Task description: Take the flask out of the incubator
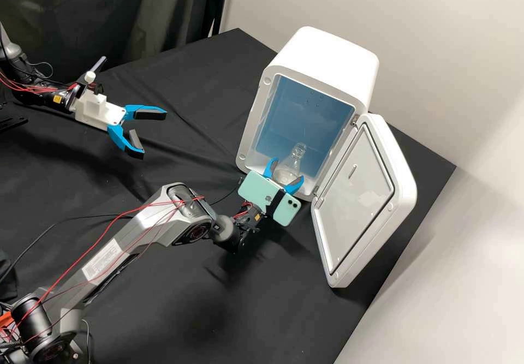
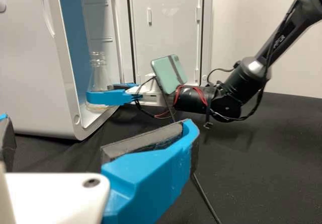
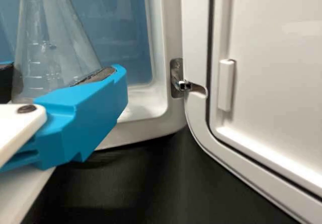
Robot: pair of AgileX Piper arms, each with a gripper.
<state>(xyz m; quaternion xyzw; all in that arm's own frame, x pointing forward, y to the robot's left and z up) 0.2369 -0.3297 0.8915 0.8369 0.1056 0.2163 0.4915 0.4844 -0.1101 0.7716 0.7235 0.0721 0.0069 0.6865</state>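
A: 2 grippers logged. The right gripper [image 1: 284, 174] sat at the mouth of the incubator [image 1: 327, 64], around the low body of the flask [image 1: 293, 159]. Pinching the glass or only flanking it, I could not tell.

B: And the left gripper [image 1: 150, 133]?

A: Spread wide, holding nothing. It hung over the bench [image 1: 191, 80], well apart from the incubator. The right arm was by far the nearer.

B: Where did the flask stand?

A: Upright on the chamber floor, just inside the front lip. Its long axis was vertical, neck up. The right gripper lay level, across that axis, on the open-front side. My judgement: the way out ran straight back toward that arm. The door [image 1: 365, 189] stood wide open on the hinge side, off that line.

B: What did the views add to one another?

A: The left wrist view gave the side profile: gripper low on the cone, neck free above it. The right wrist view gave the glass close up, with graduation marks, and the hinge latch [image 3: 185, 85] beside it. The high view gave the spacing of the 2 arms.
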